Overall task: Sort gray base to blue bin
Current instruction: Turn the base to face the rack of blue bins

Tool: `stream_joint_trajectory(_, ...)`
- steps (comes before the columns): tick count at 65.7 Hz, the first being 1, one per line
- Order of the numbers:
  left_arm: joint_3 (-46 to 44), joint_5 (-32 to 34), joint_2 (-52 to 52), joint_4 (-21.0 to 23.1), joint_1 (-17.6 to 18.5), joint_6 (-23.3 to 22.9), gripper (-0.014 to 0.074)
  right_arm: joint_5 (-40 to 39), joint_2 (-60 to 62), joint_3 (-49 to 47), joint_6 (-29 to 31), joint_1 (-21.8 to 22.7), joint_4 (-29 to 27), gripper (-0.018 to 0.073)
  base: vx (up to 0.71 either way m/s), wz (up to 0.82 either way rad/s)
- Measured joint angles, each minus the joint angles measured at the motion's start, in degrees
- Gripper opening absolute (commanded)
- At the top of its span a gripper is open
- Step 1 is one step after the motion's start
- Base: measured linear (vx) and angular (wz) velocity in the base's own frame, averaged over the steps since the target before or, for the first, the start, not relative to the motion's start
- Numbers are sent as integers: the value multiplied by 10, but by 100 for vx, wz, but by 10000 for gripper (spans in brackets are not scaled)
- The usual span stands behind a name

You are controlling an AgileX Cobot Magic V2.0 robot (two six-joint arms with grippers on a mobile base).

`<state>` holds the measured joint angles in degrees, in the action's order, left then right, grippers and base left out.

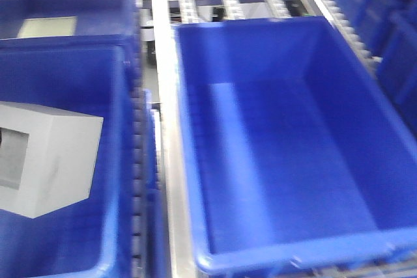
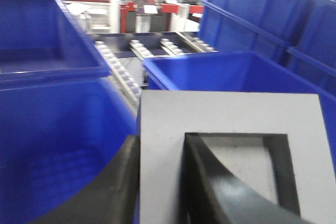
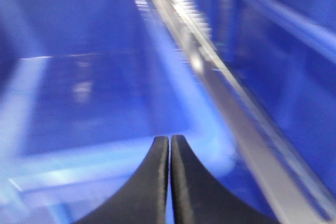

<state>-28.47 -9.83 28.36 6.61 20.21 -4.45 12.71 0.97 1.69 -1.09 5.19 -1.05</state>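
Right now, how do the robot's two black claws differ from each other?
The left gripper is clamped on the gray base, one finger inside its square pocket and one outside the wall. The right gripper holds nothing and hangs in front of a blue bin. The left gripper's fingers stand apart with that wall between them, while the right gripper's are pressed together. Both have black, curved fingers.

The gray base [image 1: 49,161], a matte block with a square recessed pocket in one face, is tilting inside the outline of a neighbouring crate [image 1: 78,252]. The left end effector [image 2: 160,141] is pinching one pocket wall. The blue bin [image 1: 260,50], deep, bright and rimmed, is standing just to the right, showing its bare floor.
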Motion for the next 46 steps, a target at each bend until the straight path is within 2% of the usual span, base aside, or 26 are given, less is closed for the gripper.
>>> stream_joint_trajectory(23,0,0,0,0,0,0,-6,-8,0,0,0,0,0,-5,6,30)
stream_joint_trajectory(46,0,0,0,0,0,0,-6,-14,0,-1,0,0,0,-5,1,4)
